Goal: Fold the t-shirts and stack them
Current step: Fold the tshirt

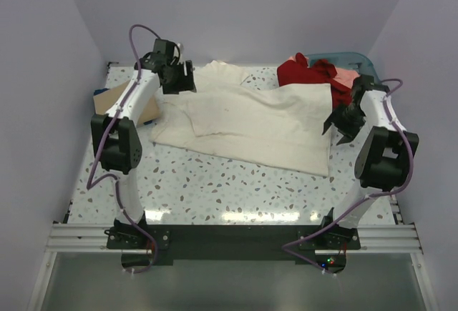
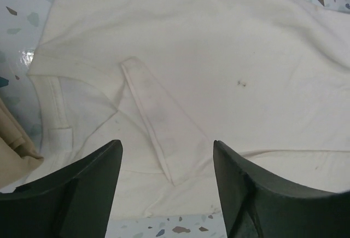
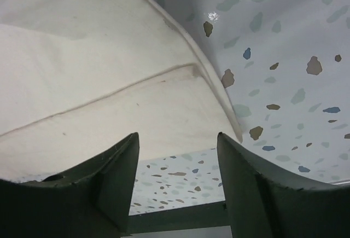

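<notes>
A large cream t-shirt (image 1: 250,121) lies partly folded across the middle of the table. My left gripper (image 1: 179,79) hovers over its far left part, jaws open and empty. In the left wrist view the left gripper (image 2: 165,145) looks down on the cream t-shirt (image 2: 219,57), where a folded sleeve flap lies. My right gripper (image 1: 342,129) is at the shirt's right edge, open. In the right wrist view the right gripper (image 3: 176,137) frames the corner of the cream t-shirt (image 3: 109,85) with nothing between its fingers. A red t-shirt (image 1: 304,71) and a salmon-pink one (image 1: 346,77) are bunched at the back right.
A teal plastic basket (image 1: 354,59) stands at the back right behind the red and pink cloth. A tan t-shirt (image 1: 107,100) lies at the left edge behind the left arm; the tan t-shirt (image 2: 11,150) also shows beside the left jaw. Speckled tabletop (image 1: 229,189) fills the front.
</notes>
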### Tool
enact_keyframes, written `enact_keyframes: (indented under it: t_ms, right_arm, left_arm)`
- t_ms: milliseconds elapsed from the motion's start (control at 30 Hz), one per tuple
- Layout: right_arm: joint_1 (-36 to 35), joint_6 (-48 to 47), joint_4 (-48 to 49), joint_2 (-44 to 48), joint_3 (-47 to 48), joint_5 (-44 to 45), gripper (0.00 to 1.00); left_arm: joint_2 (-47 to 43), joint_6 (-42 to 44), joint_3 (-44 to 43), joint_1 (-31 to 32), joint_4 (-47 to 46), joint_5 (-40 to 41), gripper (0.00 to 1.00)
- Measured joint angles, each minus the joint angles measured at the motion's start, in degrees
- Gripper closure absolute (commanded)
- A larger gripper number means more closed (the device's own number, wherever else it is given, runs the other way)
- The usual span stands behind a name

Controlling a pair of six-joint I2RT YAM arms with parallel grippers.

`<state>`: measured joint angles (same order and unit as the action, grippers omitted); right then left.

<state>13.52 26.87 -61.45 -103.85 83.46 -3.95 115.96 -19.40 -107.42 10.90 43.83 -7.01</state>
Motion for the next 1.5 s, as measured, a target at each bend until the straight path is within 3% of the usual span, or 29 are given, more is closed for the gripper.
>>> enact_keyframes:
  t_ms: [133, 400, 533, 1033, 1500]
  right_arm:
    - [-0.13, -0.46, 0.96, 1.22, 0.24, 0.07, 0.34]
    - [-7.30, 0.31, 5.53, 8.44, -10.54, -1.75, 0.32]
    - [-11.43, 1.77, 8.02, 7.93, -15.45, -4.20, 0.32]
    - [-11.21, 2.47, 11.43, 2.08, -19.82, -4.22, 0.32]
    - [-11.28, 1.99, 9.07, -2.34, -16.46, 1.77, 0.31]
  left_arm:
    - [-1.73, -0.09, 3.48, 0.00, -4.09, -0.50, 0.19]
    - [-14.82, -0.09, 28.52, -0.04, -10.47, -0.39, 0.14]
    - [-17.33, -0.04, 35.26, -0.48, -11.47, -0.17, 0.13]
    - [-15.63, 0.55, 41.59, -3.69, -19.12, 1.64, 0.12]
    - [-14.60, 0.81, 46.27, -6.01, -23.80, 0.76, 0.12]
